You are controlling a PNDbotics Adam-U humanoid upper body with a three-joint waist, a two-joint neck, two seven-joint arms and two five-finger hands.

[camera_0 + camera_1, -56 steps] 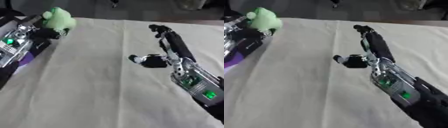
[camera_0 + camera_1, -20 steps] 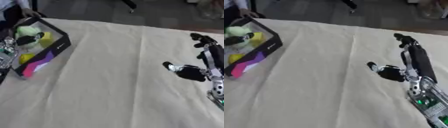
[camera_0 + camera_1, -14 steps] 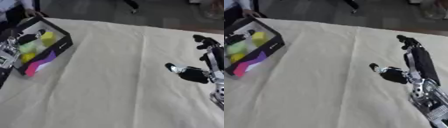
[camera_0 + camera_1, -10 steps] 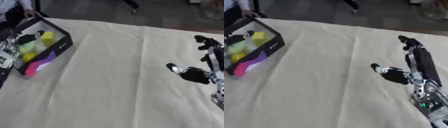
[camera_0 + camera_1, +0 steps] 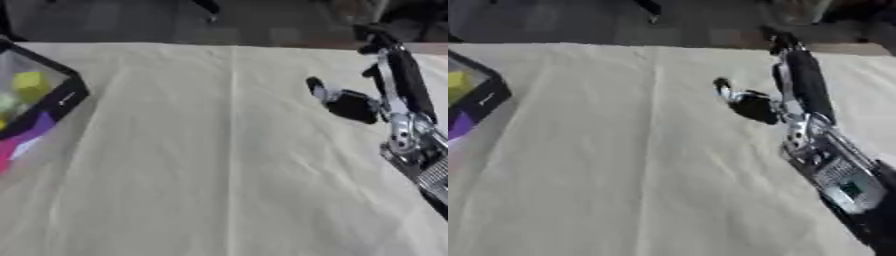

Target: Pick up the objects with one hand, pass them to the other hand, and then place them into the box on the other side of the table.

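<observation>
- Left eye view: my right hand [image 5: 398, 95] hovers over the bench [image 5: 219, 175], fingertips bent, thumb apart, holding nothing.
- Far left, the box [image 5: 61, 102] holds small, light-looking, probably soft objects [image 5: 28, 85]; I'd pinch their middles.

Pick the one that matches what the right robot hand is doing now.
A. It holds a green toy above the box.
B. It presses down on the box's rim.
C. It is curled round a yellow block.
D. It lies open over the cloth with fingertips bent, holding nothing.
D. The right robot hand hovers with fingertips bent over the cloth-covered table with nothing in it, far from the box at the left edge.
</observation>
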